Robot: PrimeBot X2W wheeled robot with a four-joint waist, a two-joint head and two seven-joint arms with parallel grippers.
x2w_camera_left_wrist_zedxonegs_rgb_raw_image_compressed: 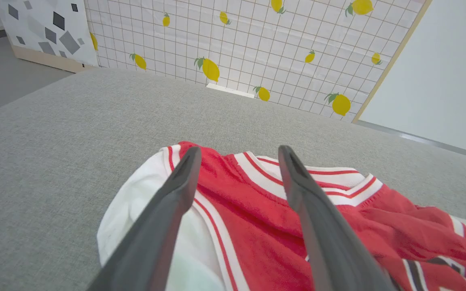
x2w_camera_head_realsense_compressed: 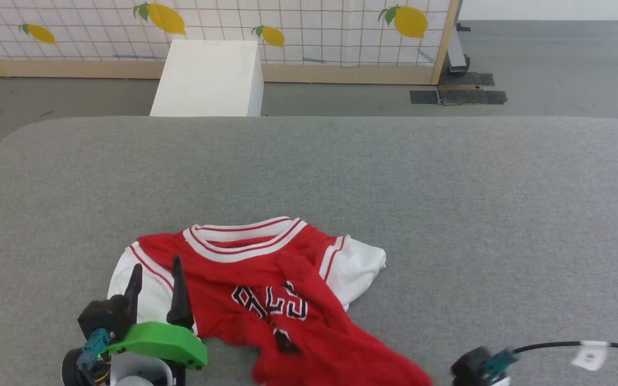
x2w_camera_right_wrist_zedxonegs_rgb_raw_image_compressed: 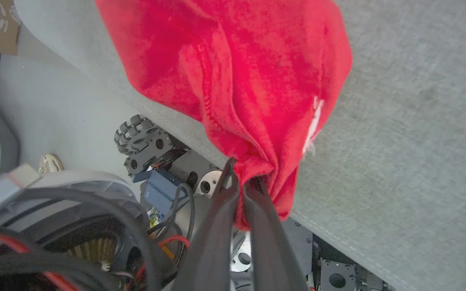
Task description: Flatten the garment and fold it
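The red garment (x2w_camera_head_realsense_compressed: pixel 266 279) lies crumpled on the grey padded table (x2w_camera_head_realsense_compressed: pixel 395 177), collar toward the far side, white sleeves out to both sides, dark numbers showing. Its lower part trails to the near edge. My left gripper (x2w_camera_head_realsense_compressed: pixel 157 262) is open, its fingers spread over the left white sleeve (x2w_camera_left_wrist_zedxonegs_rgb_raw_image_compressed: pixel 136 226) and red shoulder; nothing is between them. In the right wrist view my right gripper (x2w_camera_right_wrist_zedxonegs_rgb_raw_image_compressed: pixel 243 178) is shut on a bunched fold of the garment's red hem (x2w_camera_right_wrist_zedxonegs_rgb_raw_image_compressed: pixel 237 72) at the table's front edge. My right wrist (x2w_camera_head_realsense_compressed: pixel 475 367) sits at the lower right.
A white box (x2w_camera_head_realsense_compressed: pixel 210 78) stands on the floor beyond the table, before a lemon-print screen (x2w_camera_head_realsense_compressed: pixel 287 27). A black cable with a white tag (x2w_camera_head_realsense_compressed: pixel 588 351) runs from my right wrist. My wheeled base (x2w_camera_right_wrist_zedxonegs_rgb_raw_image_compressed: pixel 144 141) shows below the table edge.
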